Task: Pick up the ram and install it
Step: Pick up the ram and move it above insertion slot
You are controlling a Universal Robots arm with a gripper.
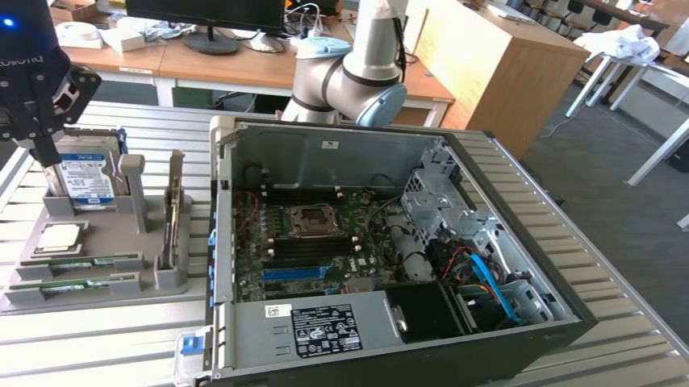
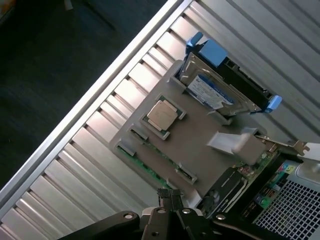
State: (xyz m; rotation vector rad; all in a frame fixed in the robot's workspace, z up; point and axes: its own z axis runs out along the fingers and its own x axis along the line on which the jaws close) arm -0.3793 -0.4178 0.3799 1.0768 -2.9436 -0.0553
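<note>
Fixture block, grey, exterior view: it holds a hard drive standing on edge at its far end, a silvery processor chip lying flat in a recess at mid-block, and an expansion card upright along the side facing the computer case. The ram stands on its long edge in a slot at the block's near end, with a second stick just beside it. The claw hangs high above the block's ram and processor side, closed and gripping nothing. The case stands open just beside the block, motherboard exposed. Both rest on a slatted metal worktop; desks, a monitor and a wooden cabinet stand beyond.

Wrist view: the fixture block carries the hard drive in a blue caddy, the processor chip and the ram along one long edge. The claw is shut, empty, above that edge, clear of the ram. The slatted worktop surrounds the block; dark floor lies past its rim.
</note>
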